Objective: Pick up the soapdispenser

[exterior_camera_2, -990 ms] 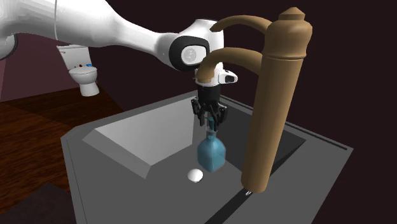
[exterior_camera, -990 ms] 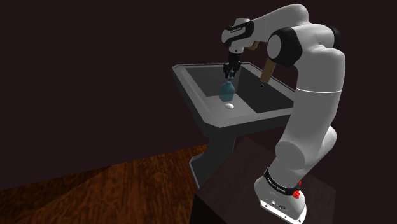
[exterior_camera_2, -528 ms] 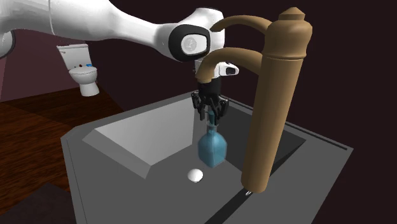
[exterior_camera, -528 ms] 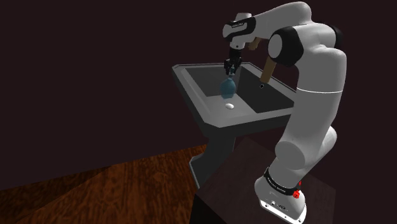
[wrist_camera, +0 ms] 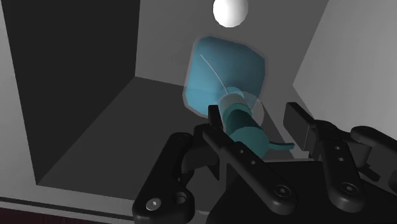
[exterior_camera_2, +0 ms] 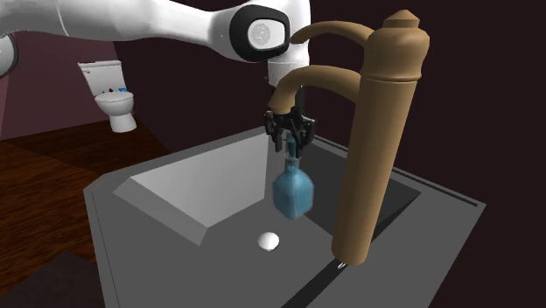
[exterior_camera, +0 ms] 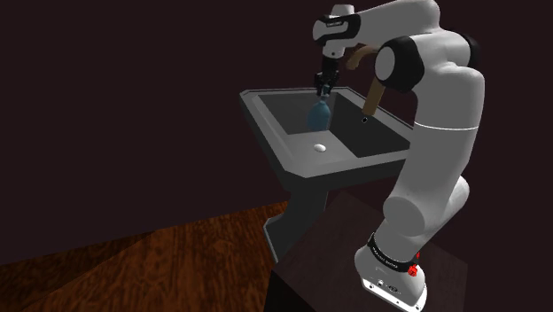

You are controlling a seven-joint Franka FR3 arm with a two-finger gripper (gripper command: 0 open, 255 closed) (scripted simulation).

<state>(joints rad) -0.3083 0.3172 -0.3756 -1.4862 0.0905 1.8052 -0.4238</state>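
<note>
A blue translucent soap dispenser hangs in the air over the basin of the dark grey sink, clear of the basin floor. My black gripper is shut on its neck from above. In the shoulder view the dispenser dangles under the gripper, level with the sink's back rim. In the wrist view the fingers clasp the teal pump neck just behind the bottle body, which points down toward the basin.
A tall brown faucet stands close beside the gripper, its spouts arching over the hand. A white drain plug lies on the basin floor below the bottle. A white toilet stands far off on the wood floor.
The gripper has risen straight up with the soap dispenser in it. The bottle has left the basin floor and now hangs above the drain plug.
</note>
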